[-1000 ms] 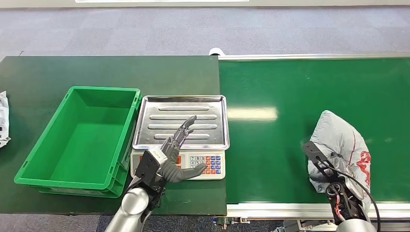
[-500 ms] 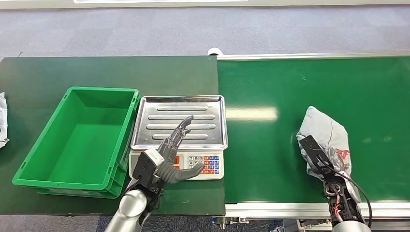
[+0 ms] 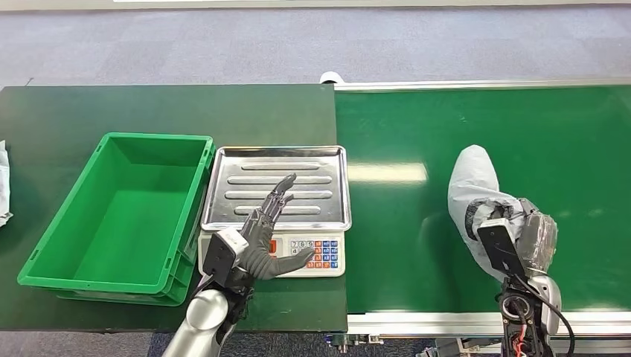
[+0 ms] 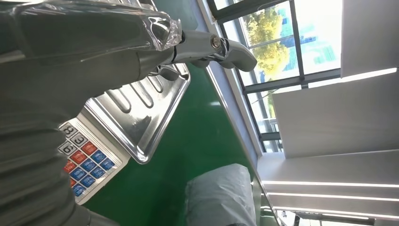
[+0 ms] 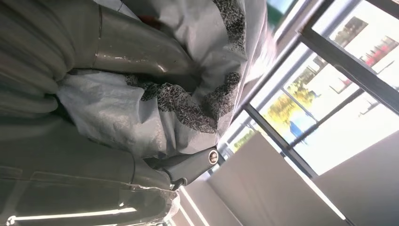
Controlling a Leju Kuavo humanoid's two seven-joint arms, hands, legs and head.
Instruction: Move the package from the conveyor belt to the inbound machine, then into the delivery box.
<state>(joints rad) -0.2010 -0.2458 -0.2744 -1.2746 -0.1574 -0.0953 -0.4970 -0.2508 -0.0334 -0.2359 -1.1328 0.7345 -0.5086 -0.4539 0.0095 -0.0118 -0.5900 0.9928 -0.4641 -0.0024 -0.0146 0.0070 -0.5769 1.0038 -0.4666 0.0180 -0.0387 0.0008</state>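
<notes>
A grey plastic mailer package (image 3: pixel 476 195) is lifted above the green conveyor belt (image 3: pixel 417 245), gripped by my right hand (image 3: pixel 521 236). In the right wrist view the crumpled package (image 5: pixel 197 70) is pressed between the thumb and the fingers. My left hand (image 3: pixel 264 236) hovers open over the keypad and front edge of the inbound machine, a scale with a steel tray (image 3: pixel 312 160). The left wrist view shows the tray (image 4: pixel 141 113), the keypad (image 4: pixel 82 160) and the package (image 4: pixel 221 197) beyond. The green delivery box (image 3: pixel 89 245) stands empty to the left of the scale.
The scale and the box stand on a dark green table (image 3: pixel 149 108) that joins the conveyor's left edge. A white bag (image 3: pixel 4 186) lies at the table's far left edge. Grey carpet (image 3: pixel 298 44) lies beyond.
My right hand has lifted the package and carried it leftward and up off the belt, turning it upright. My left hand has stayed over the scale's keypad.
</notes>
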